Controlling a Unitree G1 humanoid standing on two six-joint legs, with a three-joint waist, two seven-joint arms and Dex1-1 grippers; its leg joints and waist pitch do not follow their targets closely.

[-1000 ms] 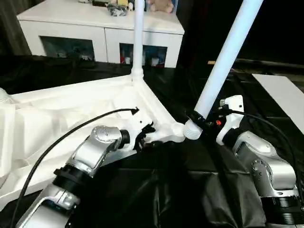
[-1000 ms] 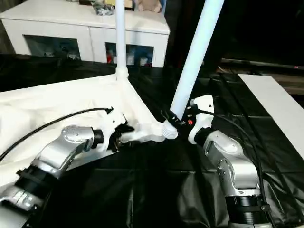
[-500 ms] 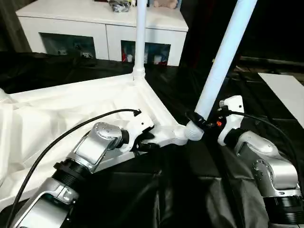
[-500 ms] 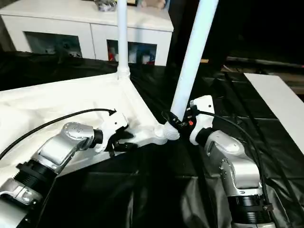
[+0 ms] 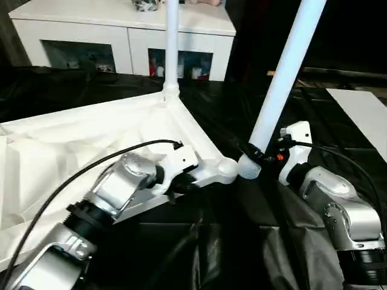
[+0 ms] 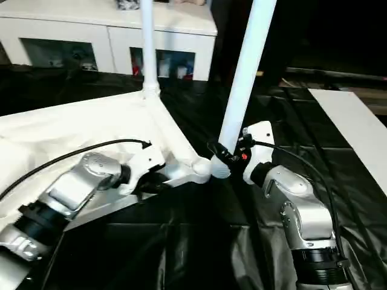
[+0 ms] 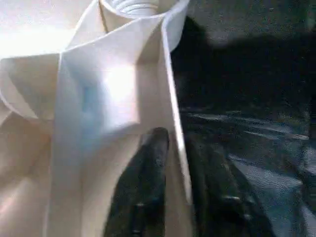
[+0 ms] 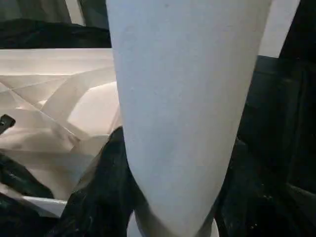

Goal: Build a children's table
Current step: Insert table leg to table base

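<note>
the tabletop (image 5: 72, 151) lies upside down on black sheeting (image 5: 230, 254), its ribbed underside facing up, filling the left of the head views. the left gripper (image 5: 181, 181) sits at the tabletop's near rim, close to the near corner socket (image 5: 227, 170). in the left wrist view its two fingers (image 7: 148, 187) straddle the thin rim wall, one inside and one outside, pressed together on it; the threaded mouth of the socket shows just beyond.

one leg (image 5: 171, 42) stands upright in the far corner socket, in front of a white cabinet (image 5: 121, 30) with dark glass doors.

a second leg (image 5: 284, 72) leans up and to the right from beside the near corner socket; its ribbed lower end is just beside that socket, not seated in it. the right gripper (image 5: 254, 154) is clamped round this leg near its lower end, a black finger on either side, as the right wrist view also shows. a black cable (image 5: 338, 160) loops over the right forearm.

at far right a flat white panel (image 5: 363, 115) lies on the sheeting, well apart from the tabletop.
</note>
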